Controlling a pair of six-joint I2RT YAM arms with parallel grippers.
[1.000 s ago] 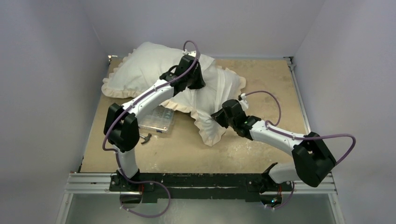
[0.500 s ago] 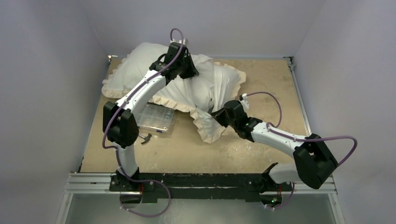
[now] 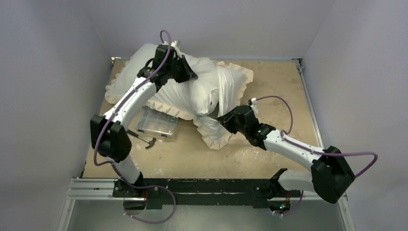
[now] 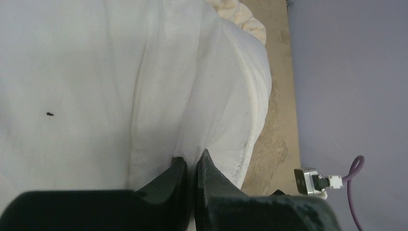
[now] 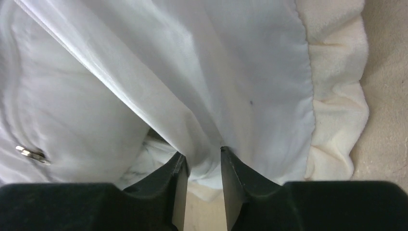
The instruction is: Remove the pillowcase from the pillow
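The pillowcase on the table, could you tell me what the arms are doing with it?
Only the left gripper holds the pillowcase. The left gripper pinches white fabric at its far, raised end; the right gripper is opening around a fold near the frilled near corner. The case looks full, with the pillow inside, partly showing.

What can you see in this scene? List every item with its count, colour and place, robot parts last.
pillowcase: one, white with cream frill, bunched at the table's far side.
pillow: one, white, partly showing inside the pillowcase.
plastic box: one, clear, left of centre.
hammer: one, dark, just nearer than the box.
table: one, tan.
left arm: white and black, reaching far.
right arm: same colours, low.
left tool: black, shut on pillowcase.
right tool: black, opening on pillowcase.
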